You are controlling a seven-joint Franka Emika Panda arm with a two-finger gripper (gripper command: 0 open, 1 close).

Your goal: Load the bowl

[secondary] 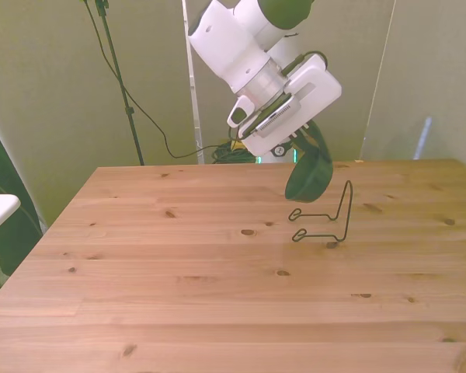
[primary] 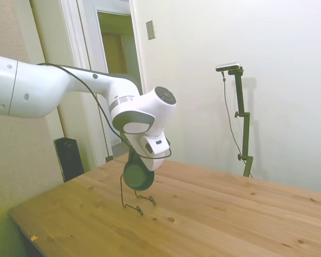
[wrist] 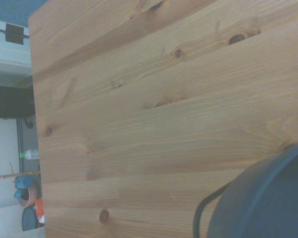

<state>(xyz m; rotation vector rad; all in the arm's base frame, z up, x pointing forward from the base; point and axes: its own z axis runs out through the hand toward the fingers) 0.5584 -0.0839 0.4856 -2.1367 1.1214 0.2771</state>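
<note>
The dark green bowl (primary: 138,175) hangs on edge in the air, held by its rim in my gripper (primary: 135,157), which is shut on it. It hovers just above the upright part of the thin black wire rack (primary: 129,201) standing on the table. From the front, the bowl (secondary: 309,177) is tilted, its lower edge close over the rack (secondary: 327,218), slightly toward the front view's left of the rack's tall loop. The wrist view catches the bowl's dark rim (wrist: 268,198) and a bit of rack wire (wrist: 200,214) over the wood.
The wooden table (secondary: 179,272) stretches wide toward the front view's left and near side. A black box (primary: 68,157) stands off the table's edge by the doorway. Cables and small items (secondary: 237,146) lie on the floor behind the table.
</note>
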